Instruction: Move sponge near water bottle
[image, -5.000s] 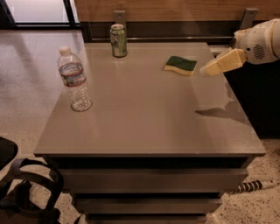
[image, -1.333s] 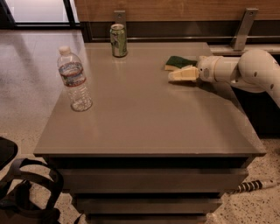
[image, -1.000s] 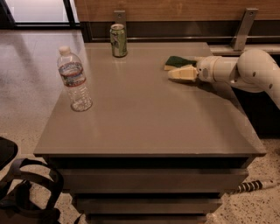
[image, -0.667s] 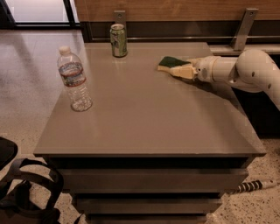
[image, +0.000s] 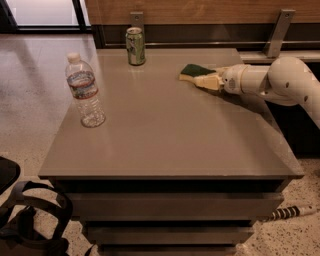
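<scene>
Dark green on top and pale yellow beneath, the small flat rectangular sponge (image: 192, 71) sits at the very tip of the pincer (image: 207, 81), touching it on the far right part of the bench (image: 165, 135). The pincer is closing on the sponge. The pincer is pale and wedge-shaped and lies low over the bench top. Behind it, the rounded white arm (image: 280, 82) runs off to the right edge of the view.

Past the pincer's tip and further back, a short green metal can (image: 135, 46) stands upright near the far edge, apart from the sponge. Well beyond the tip, across the bench and nearer the camera, the clear ribbed plastic water bottle (image: 85, 92) with a white cap and a blue-and-red label stands upright by the left edge. Open bench top lies between the pincer and the bottle.

The bench is a smooth grey-brown slab over stacked dark tiers. Behind the pincer, a wooden wall panel (image: 210, 10) carries two grey metal brackets (image: 278, 30). The floor (image: 35, 90) is pale speckled stone. A black looped strap (image: 30, 220) lies on it far below and left of the pincer, and a striped coiled cable (image: 289, 212) lies below the arm.
</scene>
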